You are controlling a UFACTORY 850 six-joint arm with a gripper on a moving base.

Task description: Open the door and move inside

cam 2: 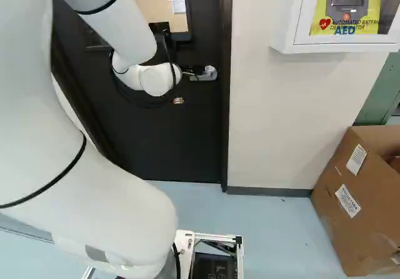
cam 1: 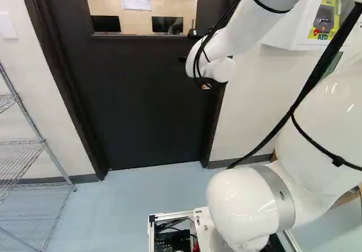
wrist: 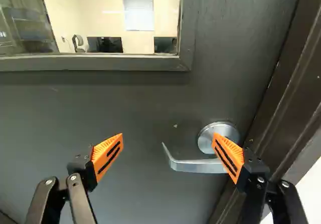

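A dark door with a window stands closed ahead of the arm; it also fills most of the wrist view. Its silver lever handle is near the frame edge, and in the right base view the handle shows beside the arm's wrist. The gripper is open, its two orange pads wide apart. One finger overlaps the handle's round base and the root of the lever, while the lever's free end lies in view between the fingers. Whether that finger touches the handle, I cannot tell. Both base views leave all but a bit of the fingers hidden behind the wrist.
A wire shelf stands left of the door. Right of the door frame, a white AED cabinet hangs on the wall, with a cardboard box on the floor below. Through the window, monitors show.
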